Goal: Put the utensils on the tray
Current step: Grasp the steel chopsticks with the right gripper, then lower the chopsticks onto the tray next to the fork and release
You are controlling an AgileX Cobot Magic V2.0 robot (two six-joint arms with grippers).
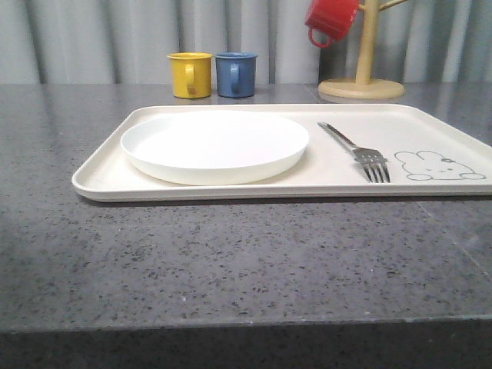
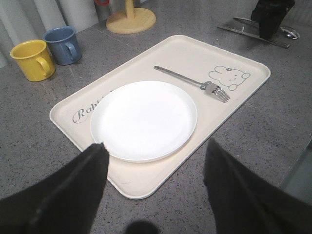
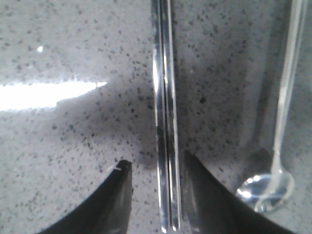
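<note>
On the grey table (image 1: 231,261) the yellow cup (image 1: 190,74) and the blue cup (image 1: 235,74) stand side by side behind the tray (image 1: 100,181). On the tray, the plate (image 1: 214,144) lies in the left half and the fork (image 1: 358,151) lies right of it, apart from the plate, tines toward the near rim and just beside the drawn rabbit. A red cup (image 1: 331,21) hangs on the wooden stand (image 1: 363,77) behind the tray's right part. In the left wrist view, the left gripper (image 2: 156,192) hovers over the near edge of the tray, fingers wide apart and holding nothing. In the right wrist view, the right gripper (image 3: 156,187) is low over the table, off the tray; a pair of metal chopsticks lies on the table and runs between its two fingers. The fingers (image 3: 114,195) are spread, with gaps on both sides of the chopsticks. The spoon (image 3: 275,161) lies near the chopsticks, outside the fingers.
</note>
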